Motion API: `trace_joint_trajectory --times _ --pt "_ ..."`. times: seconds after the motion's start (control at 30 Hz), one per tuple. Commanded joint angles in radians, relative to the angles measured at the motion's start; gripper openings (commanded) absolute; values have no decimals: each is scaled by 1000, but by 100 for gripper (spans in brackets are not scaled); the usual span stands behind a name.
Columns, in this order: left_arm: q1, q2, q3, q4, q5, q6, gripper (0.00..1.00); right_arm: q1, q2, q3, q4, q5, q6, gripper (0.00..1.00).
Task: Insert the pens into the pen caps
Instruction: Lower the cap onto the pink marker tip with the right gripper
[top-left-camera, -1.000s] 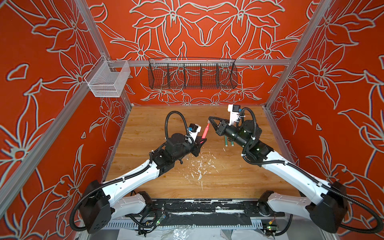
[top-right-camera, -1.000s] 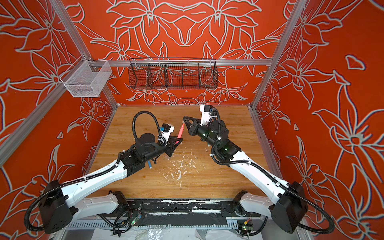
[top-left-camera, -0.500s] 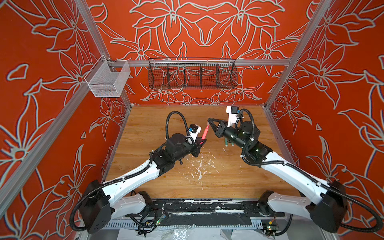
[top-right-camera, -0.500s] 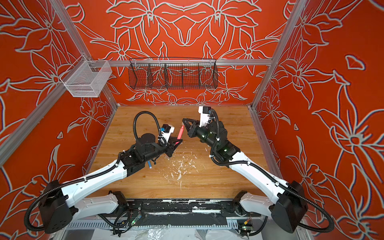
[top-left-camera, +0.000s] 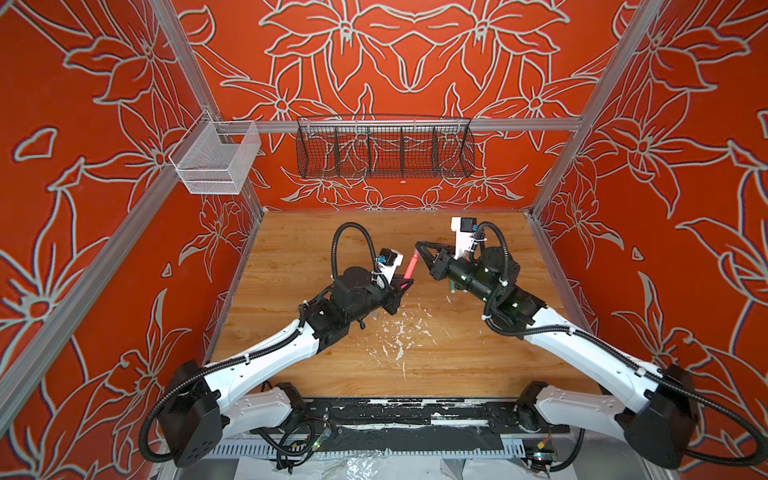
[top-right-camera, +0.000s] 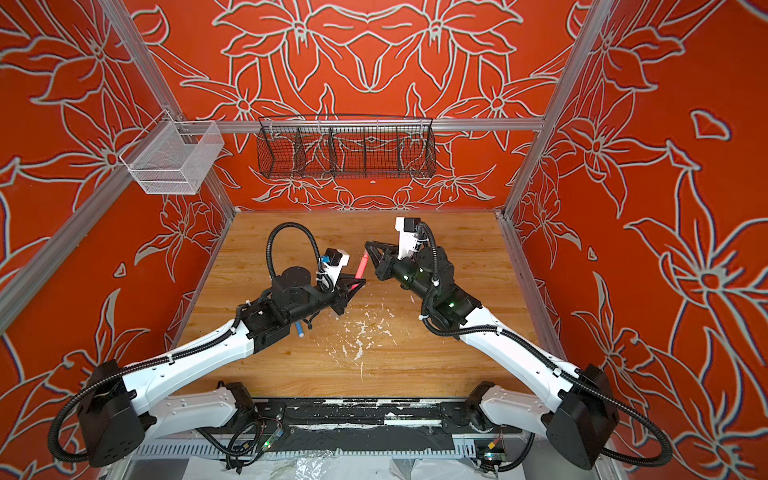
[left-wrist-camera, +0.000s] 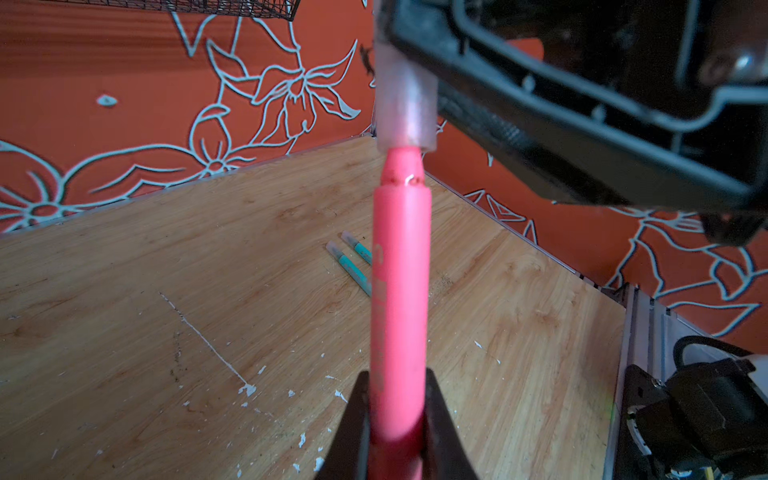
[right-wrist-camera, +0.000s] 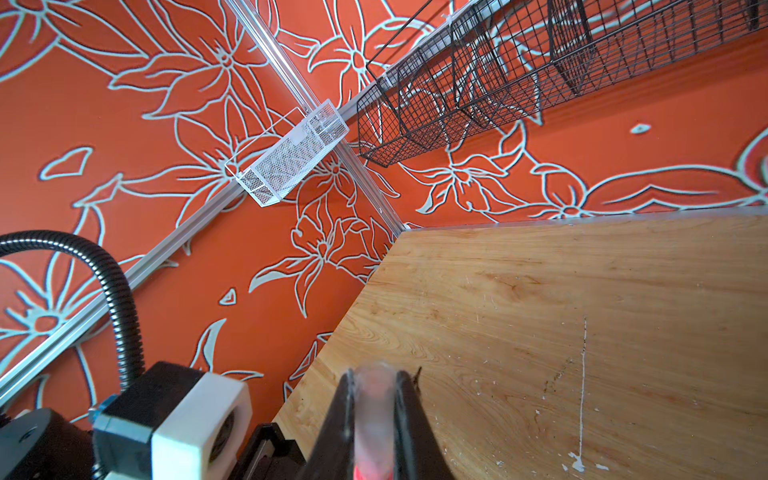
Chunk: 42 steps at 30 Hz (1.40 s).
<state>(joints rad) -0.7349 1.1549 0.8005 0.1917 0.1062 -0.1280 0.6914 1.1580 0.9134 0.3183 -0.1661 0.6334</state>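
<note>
My left gripper (left-wrist-camera: 397, 382) is shut on the lower barrel of the red-pink pen (left-wrist-camera: 401, 291), which slants up over the table in both top views (top-left-camera: 410, 266) (top-right-camera: 360, 268). My right gripper (right-wrist-camera: 376, 374) is shut on a translucent pen cap (right-wrist-camera: 374, 415). The cap (left-wrist-camera: 405, 104) sits over the pen's tip, with the narrow neck still showing below its rim. The two grippers (top-left-camera: 405, 284) (top-left-camera: 417, 246) meet at mid-table. Two green pens (left-wrist-camera: 349, 268) (left-wrist-camera: 357, 248) lie side by side on the wood, each with a pale end piece. A blue pen (top-right-camera: 299, 329) peeks out under my left arm.
White paint flecks (top-left-camera: 399, 332) are scattered over the wooden table (top-left-camera: 457, 357). A black wire basket (top-left-camera: 384, 151) hangs on the back wall and a white mesh basket (top-left-camera: 214, 164) on the left rail. Orange flowered walls close in three sides.
The right gripper with the cap has shifted slightly toward the pen. The left arm has hardly moved.
</note>
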Motion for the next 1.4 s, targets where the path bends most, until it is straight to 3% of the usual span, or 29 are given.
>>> trace_joint_trajectory --times 0.0,0.13,0.43,0.97,1.2,1.37 --pt "-4 -10 20 37 -5 4 0 9 32 15 19 -61 32 11" --pt "-4 -18 19 35 -23 6 0 11 14 -4 25 -37 39 11" --pt "-4 -27 24 26 -55 18 0 17 -7 -4 -32 -76 47 24" --pt "-4 -24 -18 89 -102 39 0 17 -108 27 -188 -80 -33 37" --pt "-4 -13 -89 213 -126 112 0 16 -157 20 -251 35 -52 39" --pt "-6 -4 -112 256 -129 158 0 0 -94 147 -340 95 -88 42"
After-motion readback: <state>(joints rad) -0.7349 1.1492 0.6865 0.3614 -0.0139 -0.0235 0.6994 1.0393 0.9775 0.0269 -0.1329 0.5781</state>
